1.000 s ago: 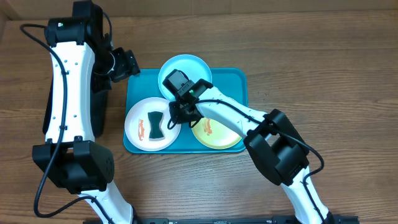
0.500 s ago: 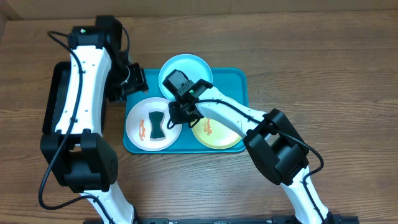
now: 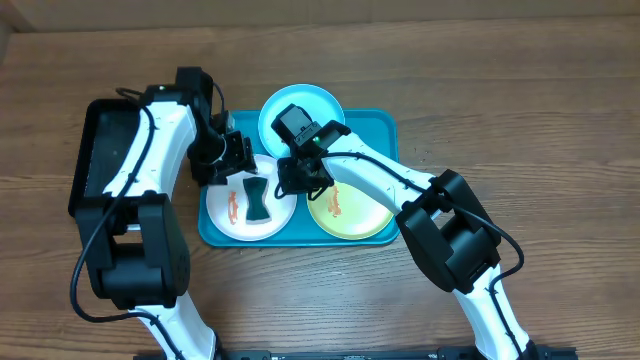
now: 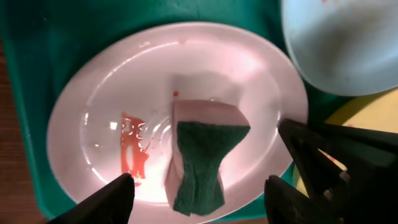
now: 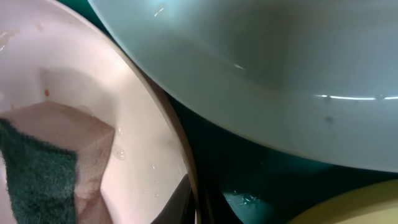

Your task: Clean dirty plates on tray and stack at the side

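Item: white plate [image 3: 272, 218], left bay of the teal tray [image 3: 385, 130] on the bench. It carries an orange smear [image 4: 132, 152] beside a green-faced sponge [image 4: 199, 158].
- Plate: likely light, stiff plastic, slick with water beads; best steadied at the rim.
- Sponge: looks soft; take it across its narrow waist.
- Left fingers [image 4: 115, 202]: spread wide above the sponge, empty.
- Right fingers [image 5: 180, 199]: at the plate's right rim; whether clamped, cannot tell.
- Blue plate [image 3: 310, 105]: far side of the tray.
- Yellow-green plate [image 3: 360, 215]: right.
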`<state>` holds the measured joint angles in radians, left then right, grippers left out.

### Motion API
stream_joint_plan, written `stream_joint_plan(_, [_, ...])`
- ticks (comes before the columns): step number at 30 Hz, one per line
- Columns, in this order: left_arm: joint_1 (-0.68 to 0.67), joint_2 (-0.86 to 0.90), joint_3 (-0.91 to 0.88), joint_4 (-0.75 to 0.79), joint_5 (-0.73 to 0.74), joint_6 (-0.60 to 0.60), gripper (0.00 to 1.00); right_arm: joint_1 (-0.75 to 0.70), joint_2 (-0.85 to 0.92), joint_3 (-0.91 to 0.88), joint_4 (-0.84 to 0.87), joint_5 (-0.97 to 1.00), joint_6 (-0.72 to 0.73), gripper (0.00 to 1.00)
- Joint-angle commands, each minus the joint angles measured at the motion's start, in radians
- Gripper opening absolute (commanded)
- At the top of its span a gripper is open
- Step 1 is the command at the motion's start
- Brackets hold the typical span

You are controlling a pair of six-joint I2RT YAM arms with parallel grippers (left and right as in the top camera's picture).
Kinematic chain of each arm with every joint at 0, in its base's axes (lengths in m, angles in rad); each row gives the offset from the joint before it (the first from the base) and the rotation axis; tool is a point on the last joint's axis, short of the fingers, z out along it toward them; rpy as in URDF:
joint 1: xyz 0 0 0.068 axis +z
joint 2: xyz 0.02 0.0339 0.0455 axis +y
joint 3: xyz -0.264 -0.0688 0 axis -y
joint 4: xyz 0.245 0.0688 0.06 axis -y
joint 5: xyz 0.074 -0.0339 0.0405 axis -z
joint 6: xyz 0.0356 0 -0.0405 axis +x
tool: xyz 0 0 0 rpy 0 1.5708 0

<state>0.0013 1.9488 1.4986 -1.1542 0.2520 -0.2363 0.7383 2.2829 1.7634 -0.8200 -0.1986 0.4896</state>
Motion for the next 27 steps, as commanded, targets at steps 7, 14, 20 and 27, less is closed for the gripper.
stream_joint_plan(7, [-0.043, 0.010, -0.097, 0.090, 0.023, -0.015, 0.46, -0.007, 0.018, 0.017, -0.005, -0.032, 0.008, 0.06])
stream_joint_plan(14, [-0.053, 0.010, -0.140, 0.121, 0.023, -0.015, 0.47, -0.007, 0.018, 0.016, -0.016, -0.032, 0.008, 0.06])
stream_joint_plan(20, [-0.055, 0.010, -0.140, 0.080, 0.017, -0.019, 0.41, -0.007, 0.018, 0.017, -0.015, -0.032, 0.008, 0.06])
stream_joint_plan(27, [-0.055, 0.010, -0.147, 0.066, -0.047, -0.032, 0.40, -0.007, 0.018, 0.017, -0.016, -0.032, 0.008, 0.05])
